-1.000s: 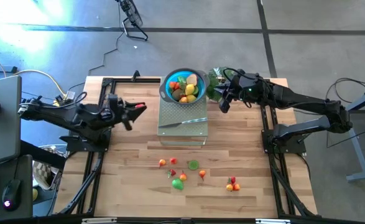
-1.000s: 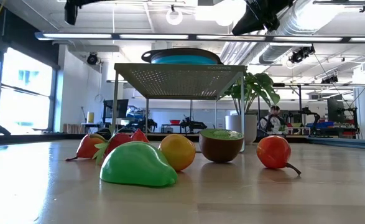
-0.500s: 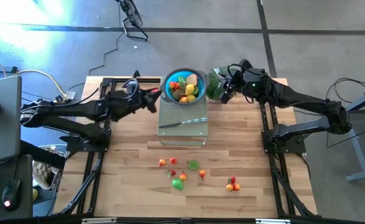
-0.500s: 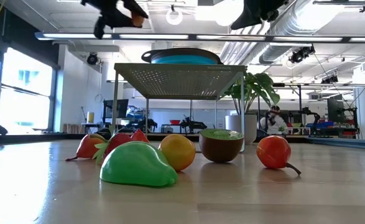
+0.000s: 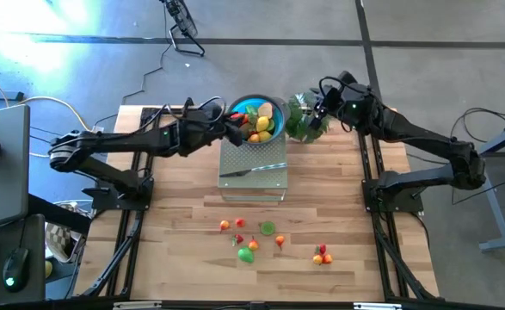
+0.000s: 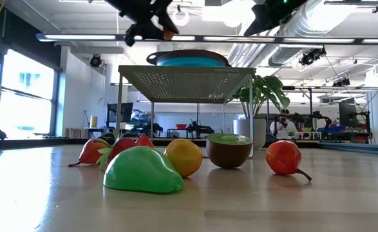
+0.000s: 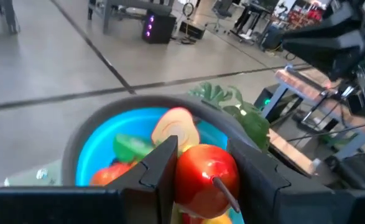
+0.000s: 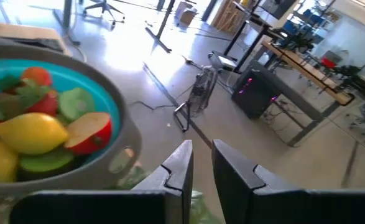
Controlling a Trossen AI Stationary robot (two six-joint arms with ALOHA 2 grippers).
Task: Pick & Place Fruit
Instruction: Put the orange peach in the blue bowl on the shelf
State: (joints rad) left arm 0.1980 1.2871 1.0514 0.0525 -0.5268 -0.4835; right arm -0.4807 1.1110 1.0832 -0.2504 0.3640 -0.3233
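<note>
the wooden table [image 5: 338, 198] carries a perforated metal stand [image 5: 254, 172] with a blue bowl [image 5: 239, 110] of fruit on top. the left gripper [image 5: 235, 129] is over the bowl's rim, fingers clamped on a red apple [image 7: 206, 177]. the right gripper [image 5: 321, 105] sits by the plant [image 5: 299, 120], fingers narrow, holding nothing. loose fruit [image 5: 269, 241] lies near the table's front.

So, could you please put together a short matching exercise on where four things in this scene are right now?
Things:
1. red fruit
2. knife
3. green fruit
4. plant

Places:
A. on the raised mesh stand
B. between the left gripper fingers, over the blue bowl
C. beside the bowl, below the right gripper
D. on the wooden table

Pairs: 1-B, 2-A, 3-D, 4-C
</note>
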